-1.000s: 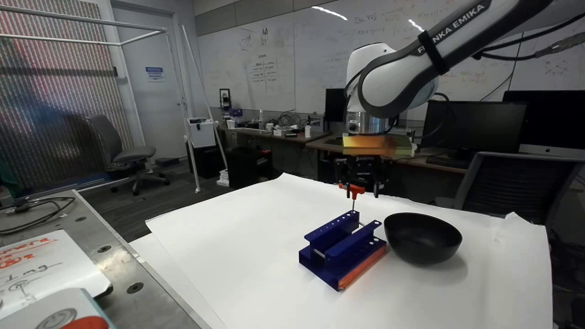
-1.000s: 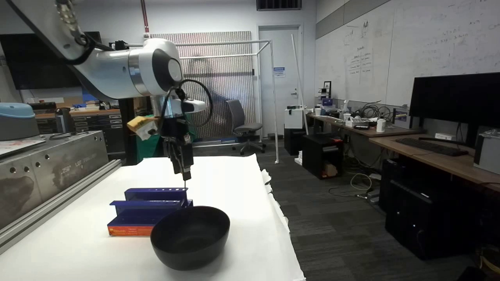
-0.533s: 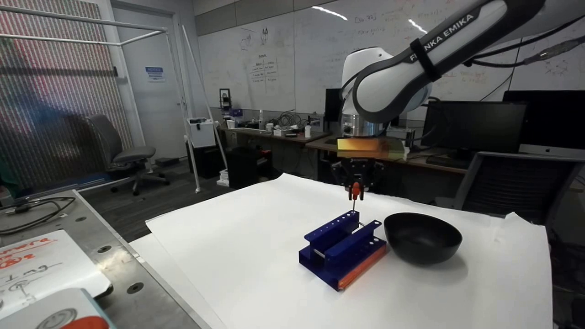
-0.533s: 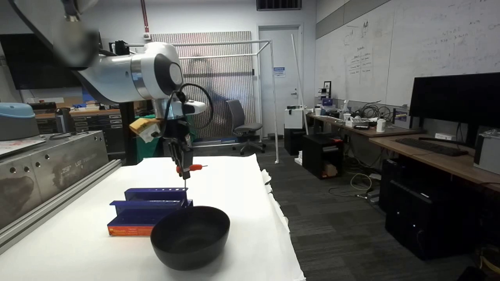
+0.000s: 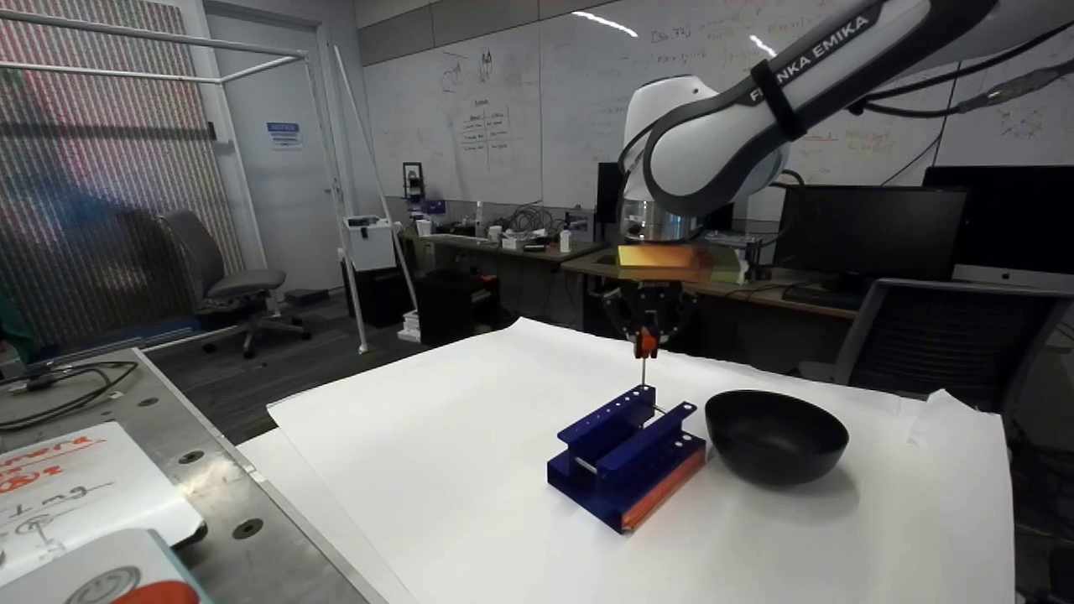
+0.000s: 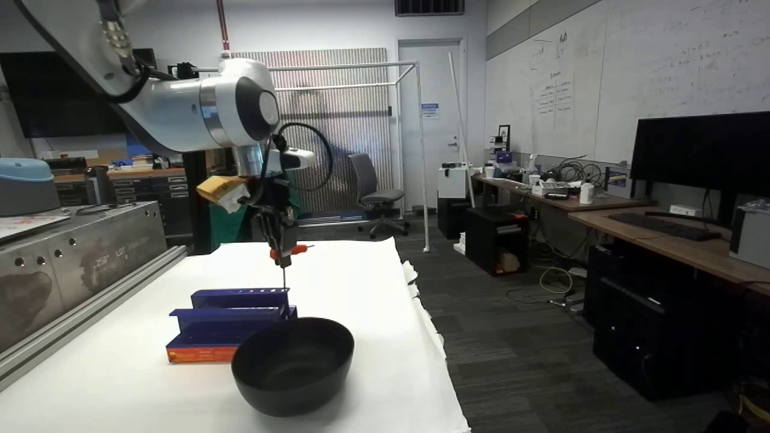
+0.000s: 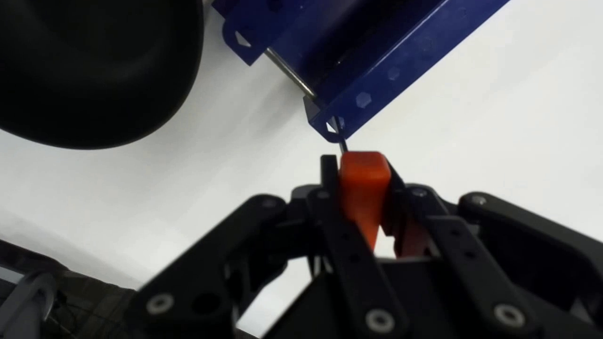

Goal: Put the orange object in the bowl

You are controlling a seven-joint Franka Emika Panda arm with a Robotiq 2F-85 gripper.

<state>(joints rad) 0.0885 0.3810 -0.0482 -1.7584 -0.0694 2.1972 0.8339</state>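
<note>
- Claw [image 5: 645,349], clenched on the orange tool [image 7: 365,181].
- Tool pointing down, its thin lower end reaching an end hole of the blue rack [image 5: 635,455].
- Black bowl [image 5: 776,457], just beside the rack, apart from the tool.
- White paper [image 5: 453,453], under rack and bowl.

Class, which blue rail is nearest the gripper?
The rail farther from the black bowl: its end lies below the gripper holding the orange T-handle hex key; the other rail is nearer the bowl.

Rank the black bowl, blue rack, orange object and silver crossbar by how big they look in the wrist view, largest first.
1. Black bowl and blue rack: similar, both partly out of view, so unranked.
2. Orange object.
3. Silver crossbar.
</note>
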